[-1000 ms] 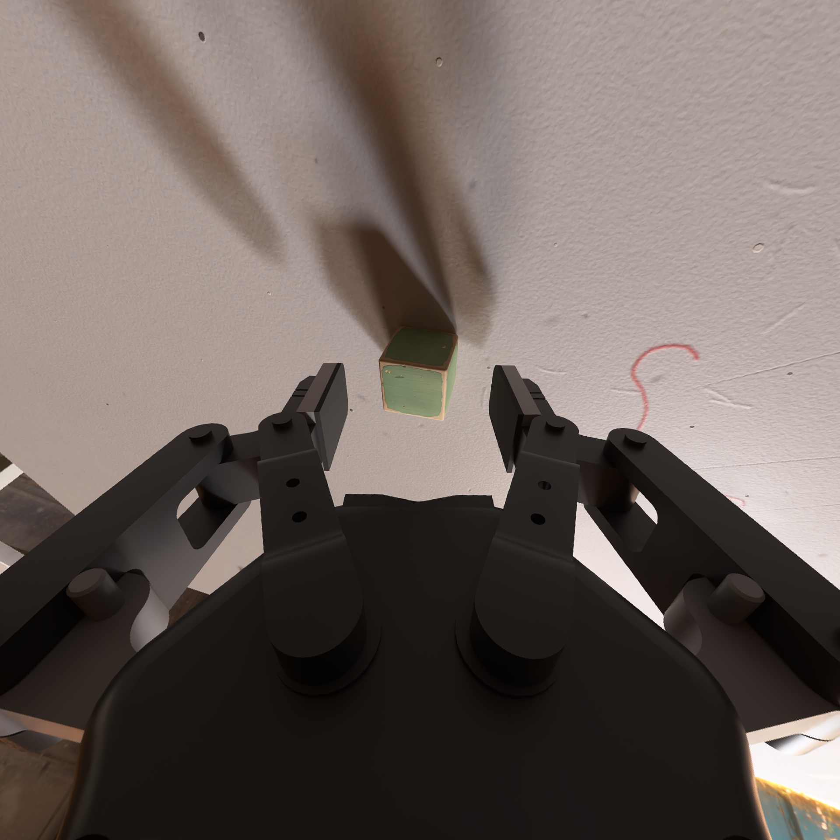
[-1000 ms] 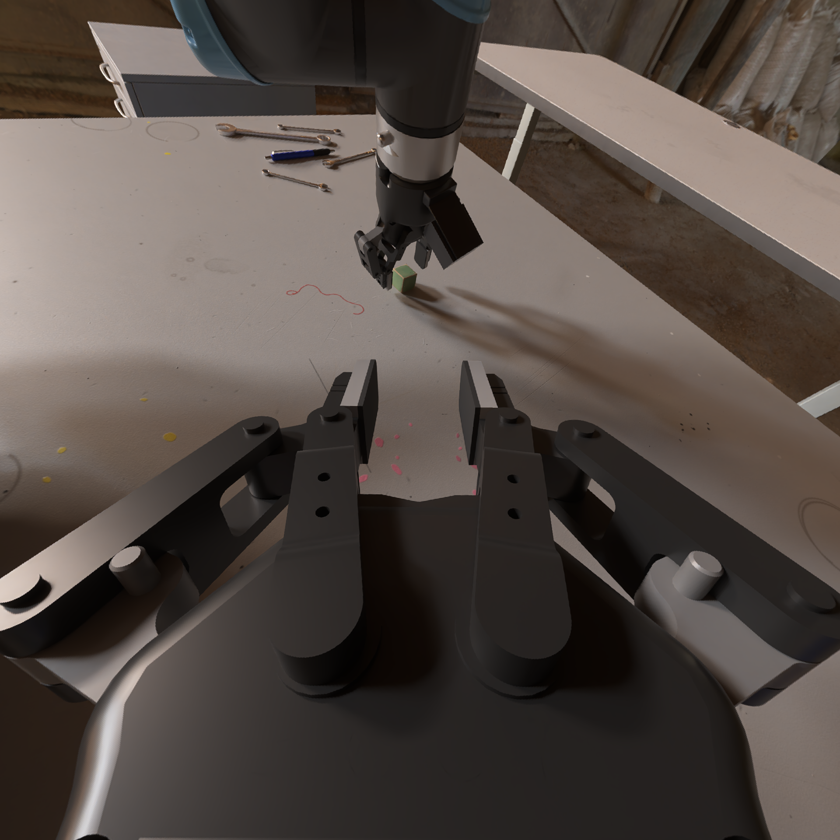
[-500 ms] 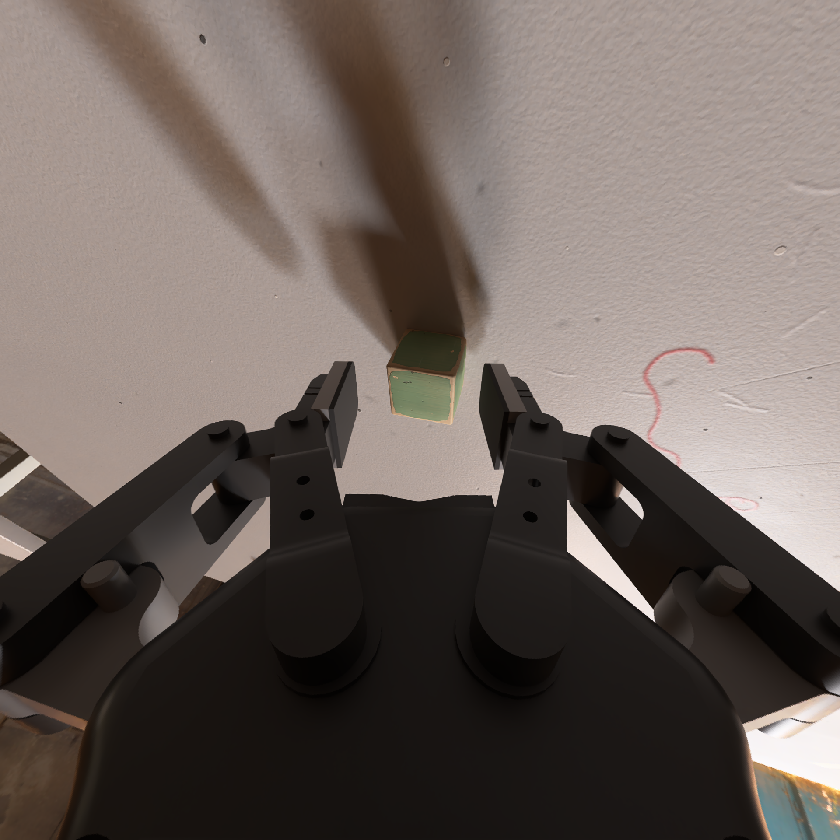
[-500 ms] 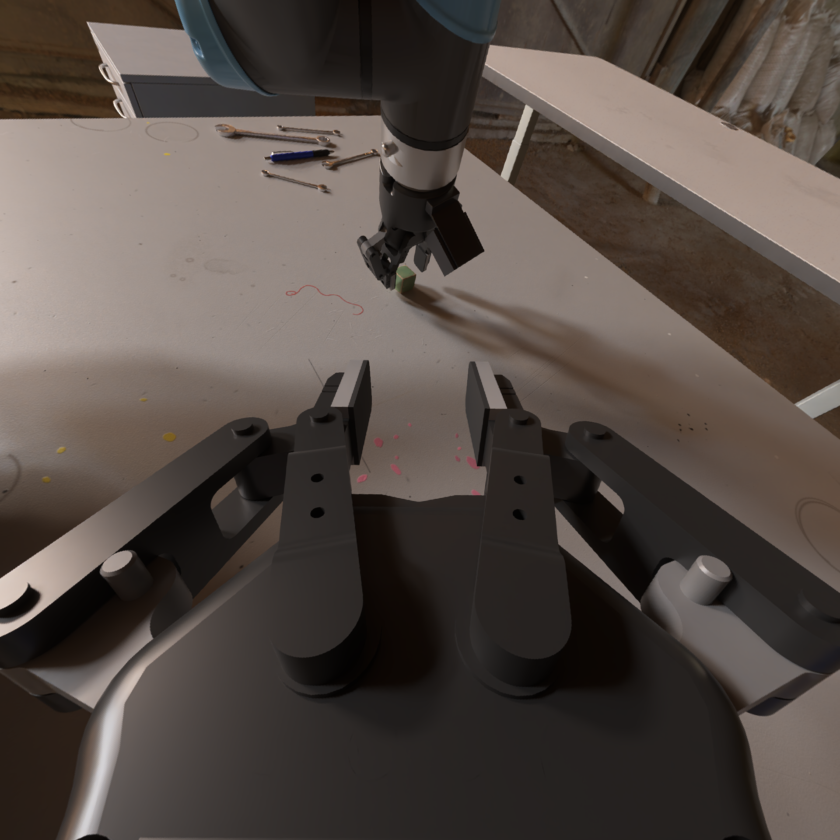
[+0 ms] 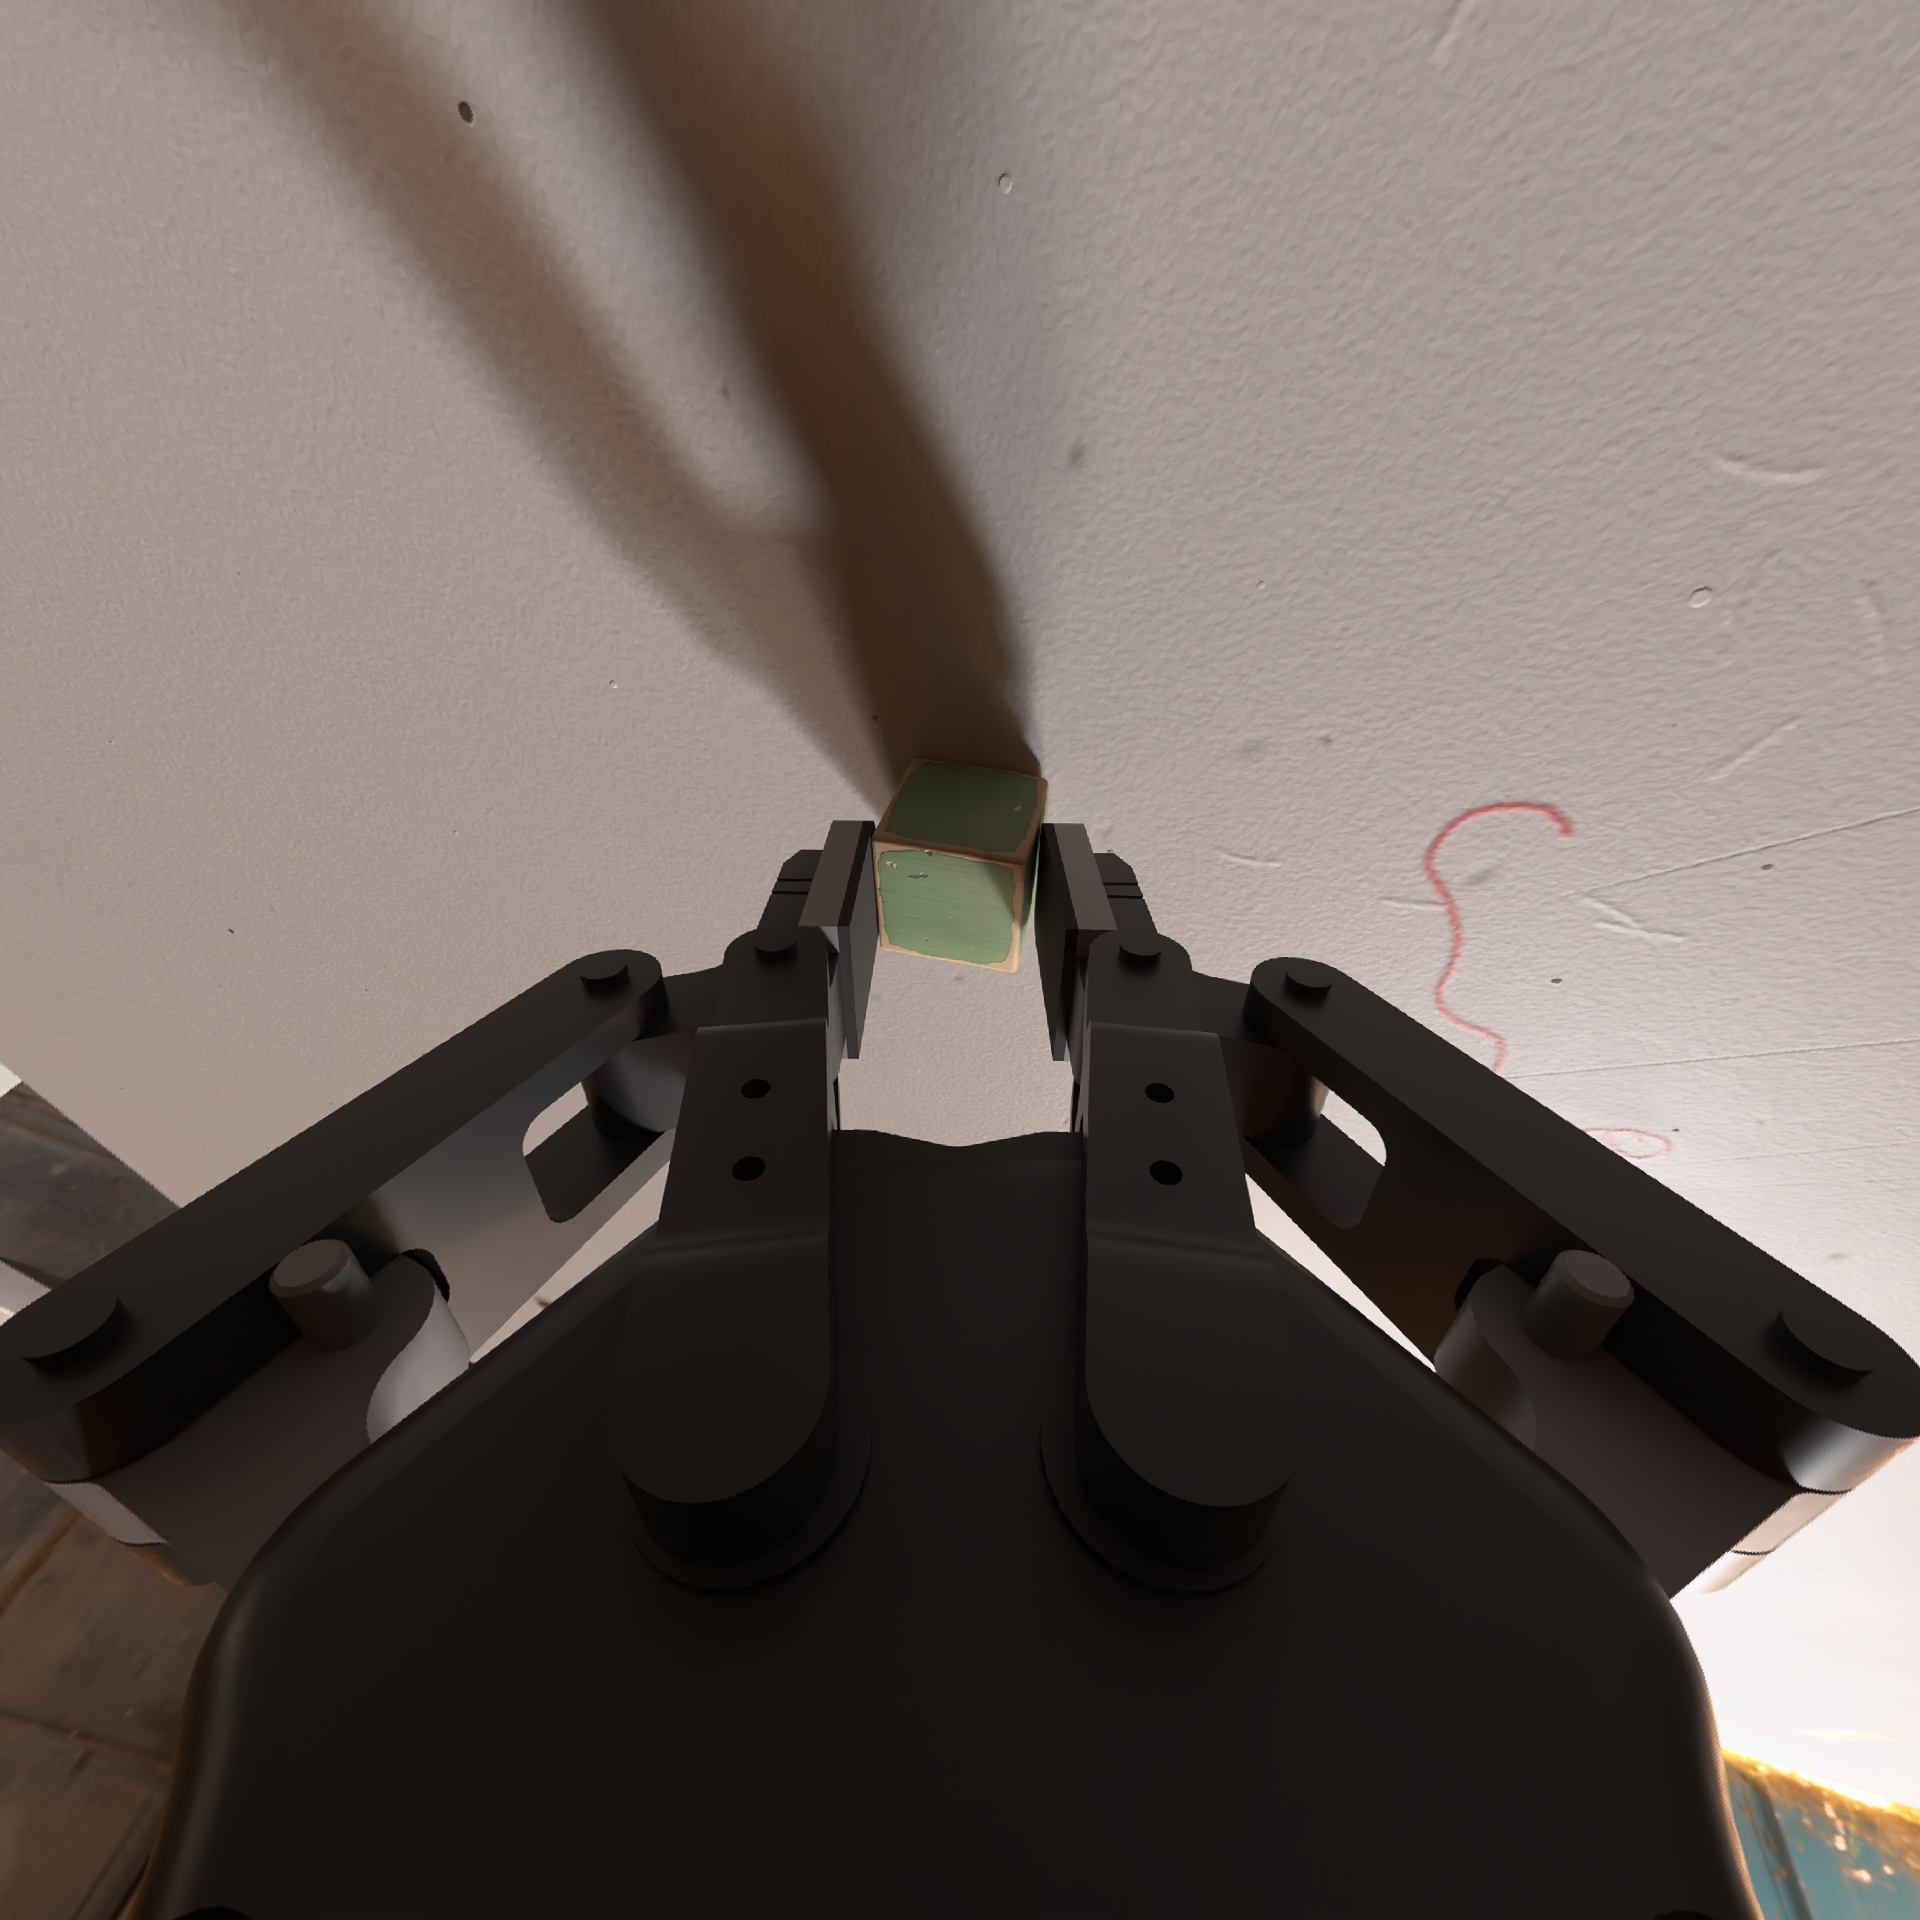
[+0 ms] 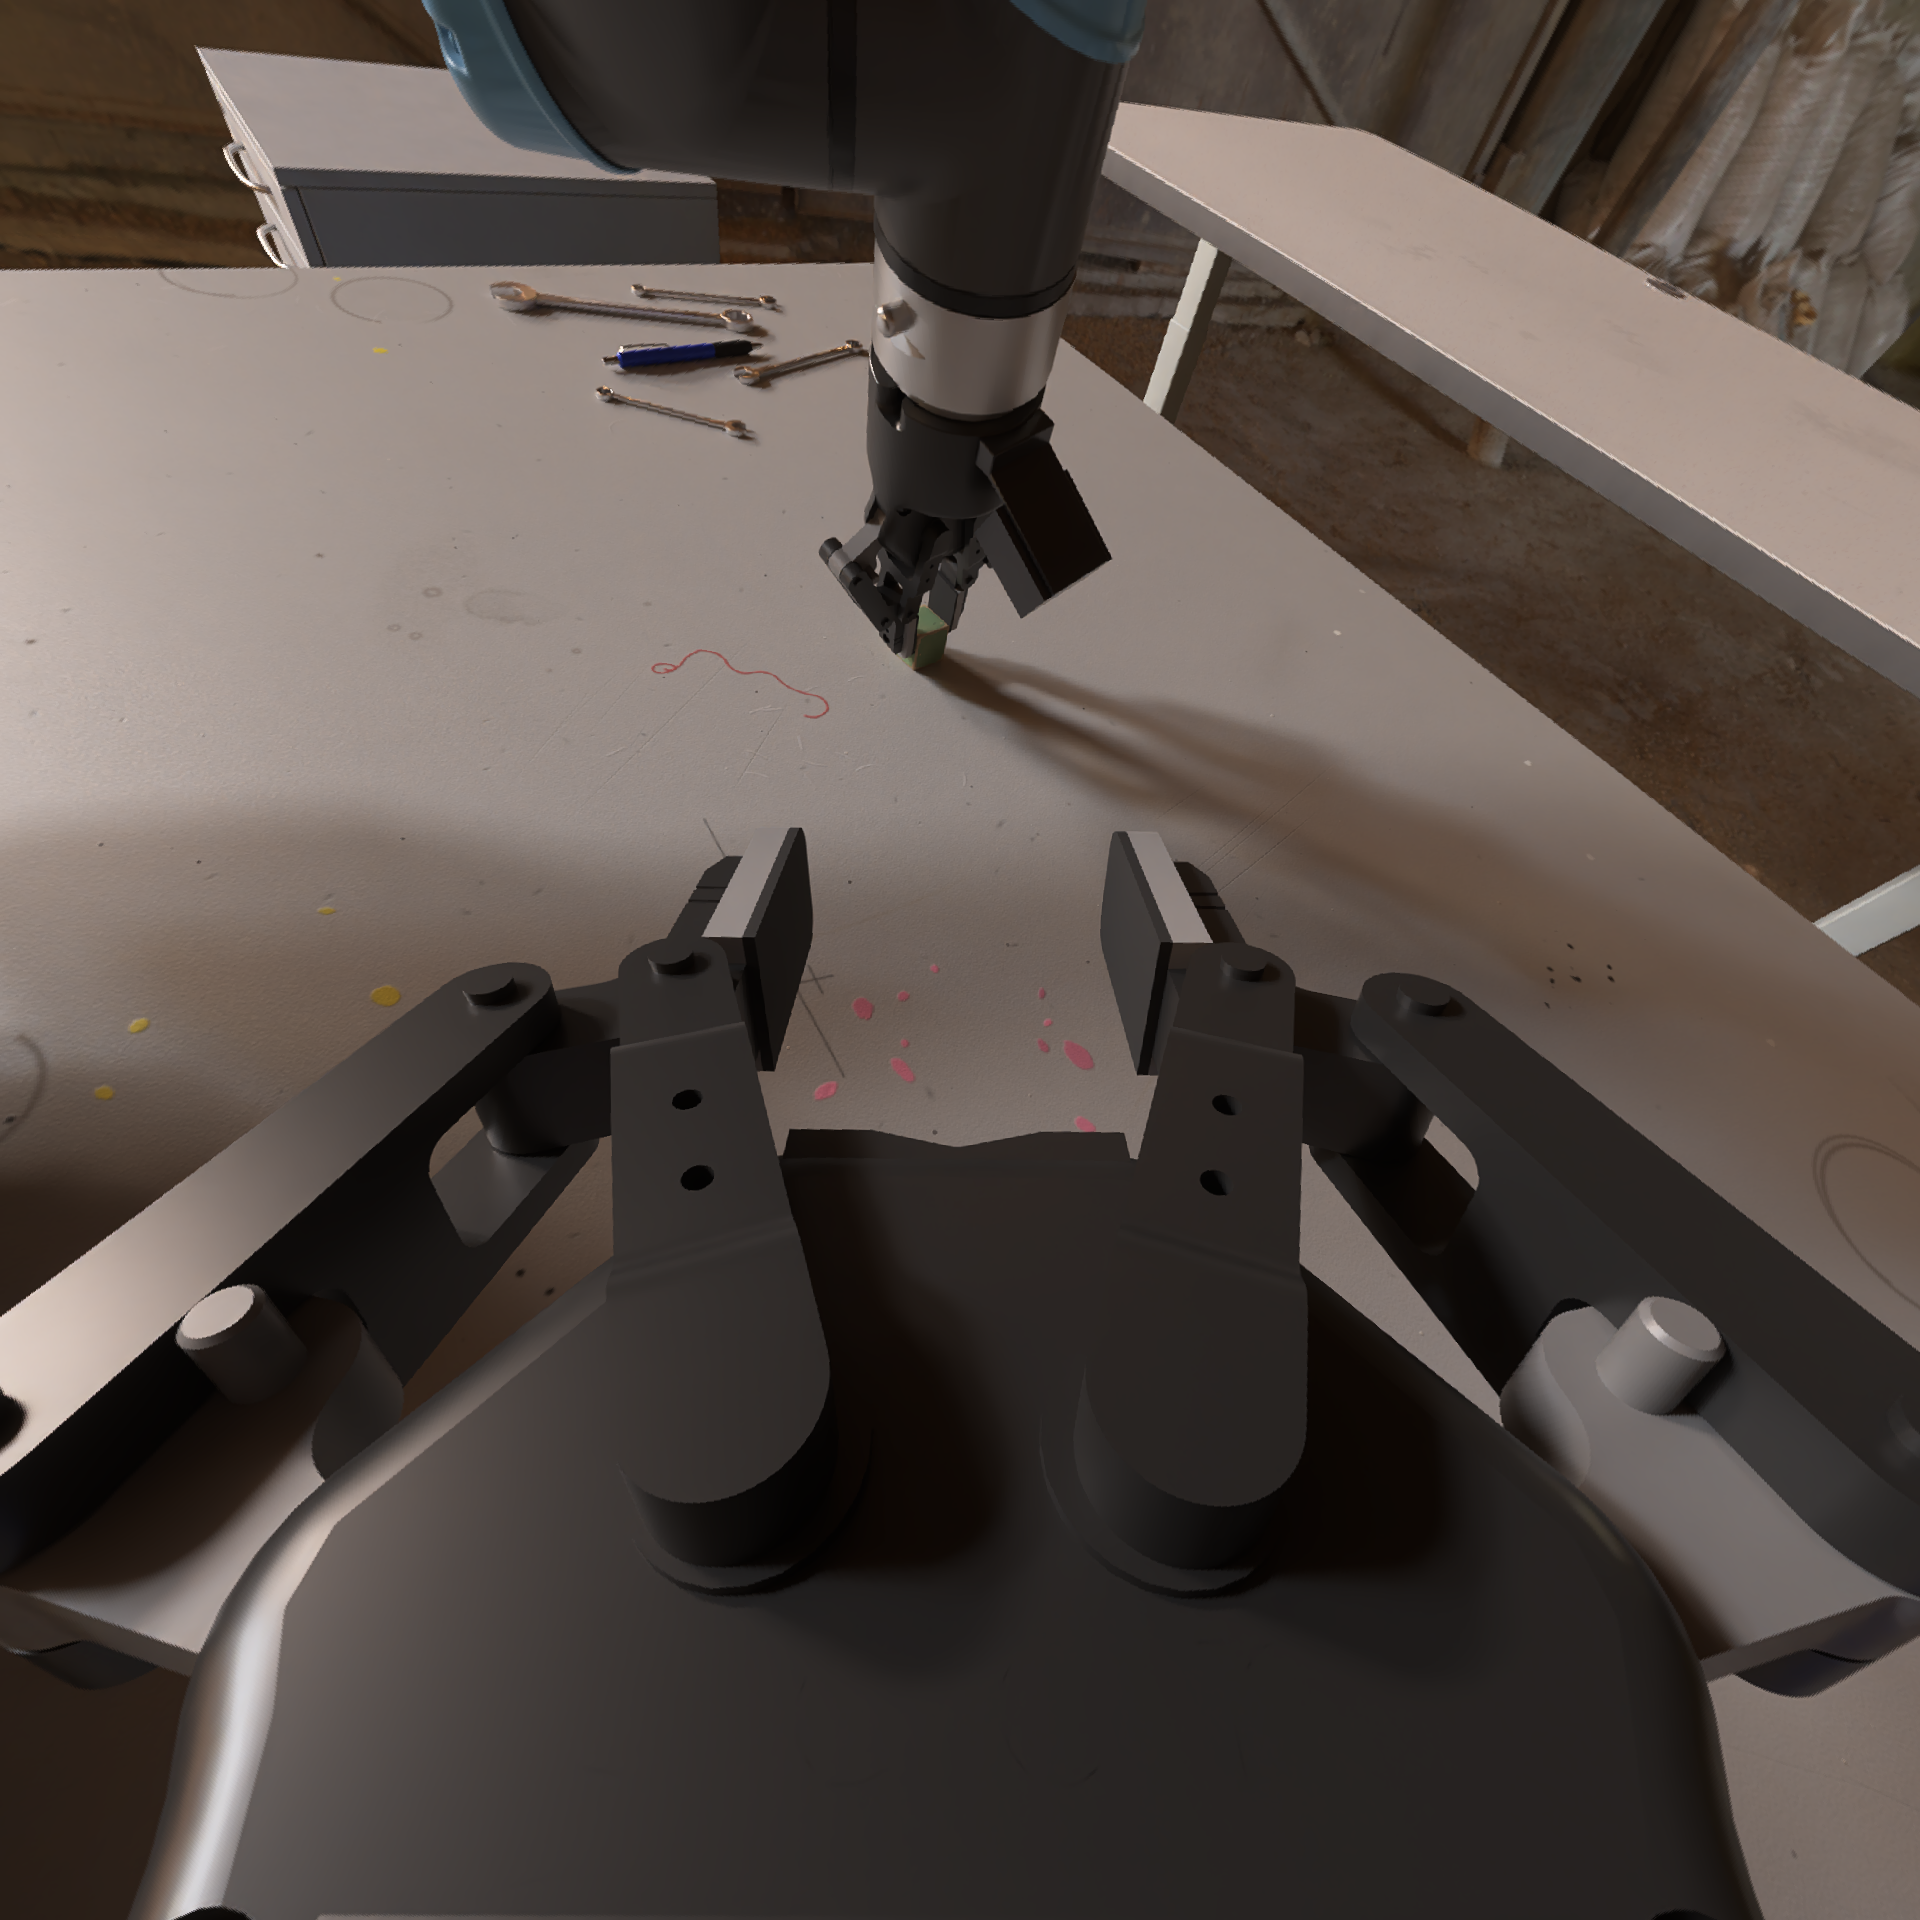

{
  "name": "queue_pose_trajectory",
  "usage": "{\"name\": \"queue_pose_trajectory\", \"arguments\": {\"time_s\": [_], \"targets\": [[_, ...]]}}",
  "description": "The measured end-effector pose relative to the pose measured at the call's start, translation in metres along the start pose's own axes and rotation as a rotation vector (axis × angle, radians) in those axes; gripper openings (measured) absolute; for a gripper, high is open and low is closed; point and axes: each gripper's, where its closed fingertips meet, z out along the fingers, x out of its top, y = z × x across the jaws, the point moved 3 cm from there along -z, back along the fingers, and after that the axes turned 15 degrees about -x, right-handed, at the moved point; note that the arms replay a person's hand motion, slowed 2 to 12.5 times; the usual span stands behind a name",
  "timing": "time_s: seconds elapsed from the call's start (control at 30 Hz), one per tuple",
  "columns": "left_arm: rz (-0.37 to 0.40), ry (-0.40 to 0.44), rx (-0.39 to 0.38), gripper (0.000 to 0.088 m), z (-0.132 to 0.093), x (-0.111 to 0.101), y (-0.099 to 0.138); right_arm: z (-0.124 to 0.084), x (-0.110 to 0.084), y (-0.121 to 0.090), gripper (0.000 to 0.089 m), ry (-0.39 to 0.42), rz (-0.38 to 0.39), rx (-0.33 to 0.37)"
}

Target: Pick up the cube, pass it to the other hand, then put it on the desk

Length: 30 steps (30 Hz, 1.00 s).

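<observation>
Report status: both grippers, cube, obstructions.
Left gripper shut on green cube, cube on desk. Right gripper open, empty, standing off. Nothing near the cube.

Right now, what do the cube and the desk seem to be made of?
The cube, between the left end effector's fingers, looks like wood under matte green paint: pale bare edges show where the paint is worn. The desk looks like a matte, pale painted board, scratched and stained; its core cannot be told.

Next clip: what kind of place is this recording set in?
Probably a workshop or storage shed. Wrenches and a pen lie on a scuffed, paint-spattered desk; a drawer cabinet and a second table stand behind on a bare dirt floor.
</observation>
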Motion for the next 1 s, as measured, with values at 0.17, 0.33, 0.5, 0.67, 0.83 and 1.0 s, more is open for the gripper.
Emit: {"name": "queue_pose_trajectory", "arguments": {"time_s": [0.17,0.33,0.5,0.67,0.83,1.0], "targets": [[-0.004,0.040,-0.013,0.0276,-0.004,0.001,0.003,0.000,-0.001,0.000,0.0504,-0.001,0.001,0.003],[-0.003,0.086,-0.021,0.0276,-0.011,0.003,0.009,0.001,-0.001,-0.001,0.0501,-0.005,0.001,0.010],[-0.005,0.144,-0.029,0.0276,-0.020,0.004,0.015,0.003,-0.002,-0.003,0.0500,-0.009,-0.003,0.018],[0.001,0.206,-0.027,0.0276,-0.032,0.005,0.024,0.005,-0.003,-0.005,0.0499,-0.010,-0.008,0.027],[0.003,0.279,-0.037,0.0276,-0.046,0.006,0.035,0.008,-0.002,-0.009,0.0499,0.001,-0.014,0.037],[0.001,0.362,-0.075,0.0276,-0.059,0.008,0.049,0.011,0.000,-0.015,0.0500,0.029,-0.031,0.054]]}}
